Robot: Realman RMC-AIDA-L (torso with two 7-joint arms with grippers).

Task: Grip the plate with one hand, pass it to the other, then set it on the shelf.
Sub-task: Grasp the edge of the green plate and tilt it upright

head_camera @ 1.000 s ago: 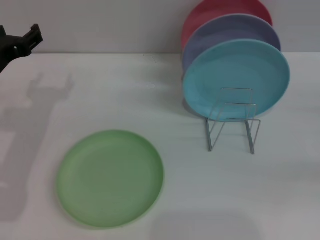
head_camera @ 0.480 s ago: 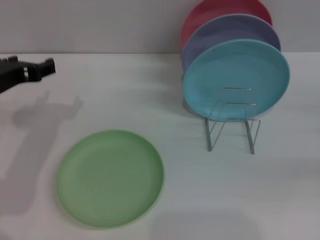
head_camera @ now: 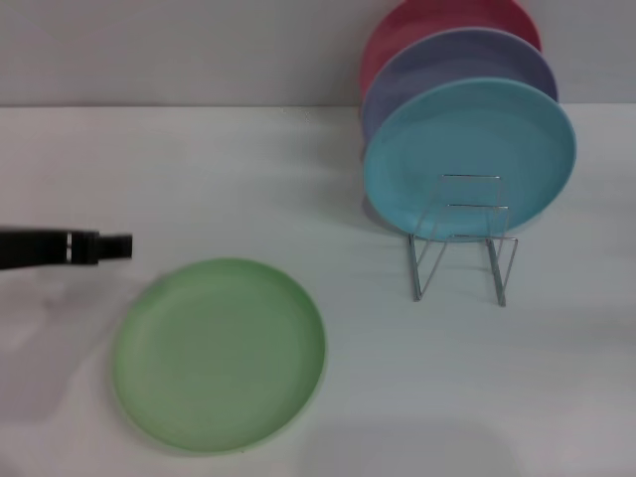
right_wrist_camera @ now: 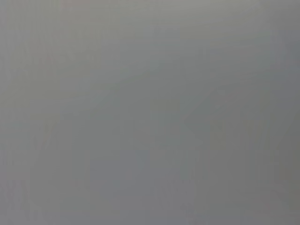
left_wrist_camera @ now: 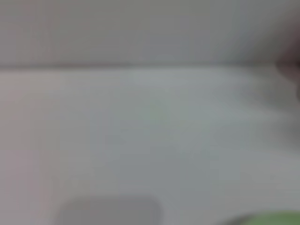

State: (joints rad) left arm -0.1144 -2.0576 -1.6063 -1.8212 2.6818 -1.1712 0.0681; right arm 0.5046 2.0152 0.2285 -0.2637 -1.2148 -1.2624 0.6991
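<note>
A light-green plate (head_camera: 219,354) is seen lying flat on a white table (head_camera: 248,189), toward the near left of the head view. The left gripper (head_camera: 117,246) is shown reaching in from the left edge, low over the table and just beside the plate's far-left rim, without touching it; only a slim black tip is visible, and whether it is spread or pressed together cannot be told. To the right, well apart from the green plate, a silver wire rack (head_camera: 463,238) is pictured holding three plates on edge: a sky-blue plate (head_camera: 469,159) in front, a lavender plate (head_camera: 452,62) behind it, and a red plate (head_camera: 437,20) at the back. The rack's nearest loops are shown unfilled. In the left wrist view, a sliver of the green plate (left_wrist_camera: 269,218) is caught at the edge. The right gripper is not seen.
</note>
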